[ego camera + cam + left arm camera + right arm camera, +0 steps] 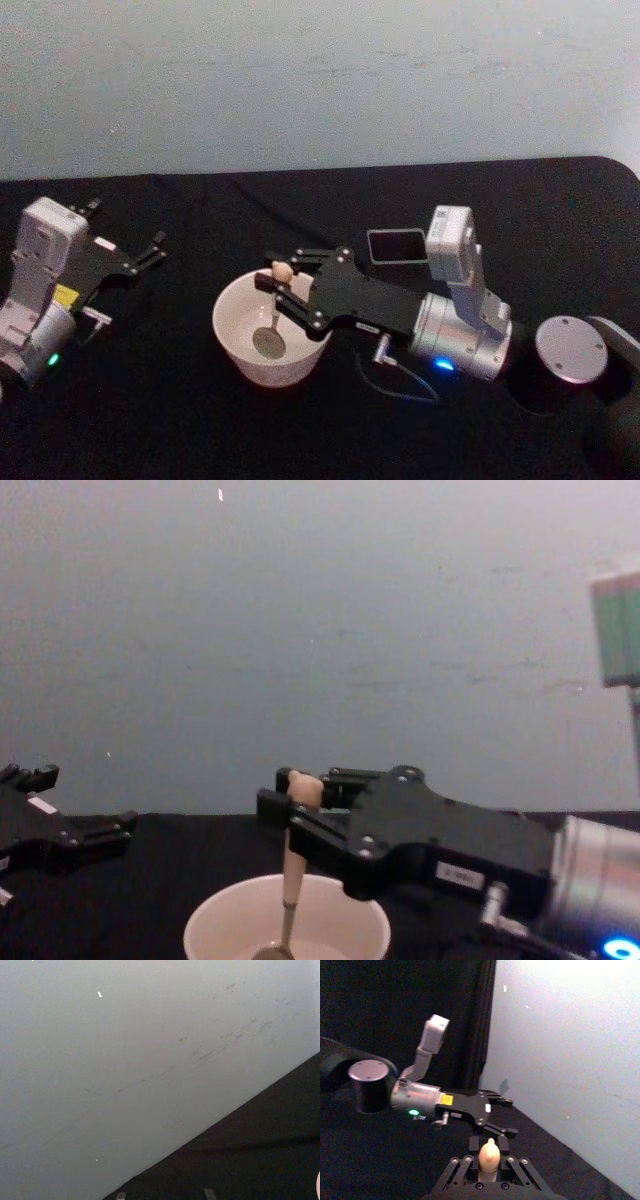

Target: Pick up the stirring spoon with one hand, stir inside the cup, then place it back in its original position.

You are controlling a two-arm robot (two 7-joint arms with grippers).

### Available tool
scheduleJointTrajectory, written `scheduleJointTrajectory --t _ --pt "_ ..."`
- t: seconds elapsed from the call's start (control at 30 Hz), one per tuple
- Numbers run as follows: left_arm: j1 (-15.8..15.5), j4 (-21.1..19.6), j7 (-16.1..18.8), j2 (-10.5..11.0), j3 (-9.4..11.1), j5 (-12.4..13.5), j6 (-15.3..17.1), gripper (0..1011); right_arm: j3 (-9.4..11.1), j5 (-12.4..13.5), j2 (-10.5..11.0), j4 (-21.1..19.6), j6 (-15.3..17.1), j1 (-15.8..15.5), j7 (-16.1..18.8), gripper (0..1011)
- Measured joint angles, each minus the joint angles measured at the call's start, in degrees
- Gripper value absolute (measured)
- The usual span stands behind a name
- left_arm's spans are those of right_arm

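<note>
Centre frame, the beige-handled metal spoon (273, 318) is clamped by the right gripper (281, 277) inside the round cream cup (224, 318); the left gripper (128, 226), jaws spread, is parked far left.

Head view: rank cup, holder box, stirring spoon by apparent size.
1. cup: largest.
2. holder box: farther back, so second place is unsure.
3. stirring spoon: long but thin, held in the cup by the right end effector.
Left end effector idle at left.
</note>
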Motion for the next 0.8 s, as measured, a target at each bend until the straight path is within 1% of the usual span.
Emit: scheduleJointTrajectory --t 0.1,0.17,0.27,0.33,0.5,0.8 --pt "0.00 0.00 0.00 0.00 0.00 0.00 0.00 1001 -0.15 -0.70 -1.59 2.13 -0.31 1.35 -1.16 214" --pt "0.00 0.00 0.00 0.00 0.00 0.00 0.00 1001 -0.15 -1.06 -2.29 3.27 -0.48 2.00 -1.73 214" --pt "0.00 0.00 0.00 0.00 0.00 0.00 0.00 1001 0.07 -1.91 -3.72 5.68 -0.86 3.32 -3.06 214" --pt "0.00 0.00 0.00 0.00 0.00 0.00 0.00 1001 0.33 -2.36 -4.30 6.84 -1.04 3.94 -3.75 214" --pt "0.00 0.00 0.00 0.00 0.00 0.00 0.00 1001 1.01 -2.91 -4.75 8.24 -1.27 4.57 -4.38 214" --pt "0.00 0.00 0.00 0.00 0.00 0.00 0.00 1001 2.12 -3.23 -4.56 8.29 -1.36 4.43 -4.63 214"
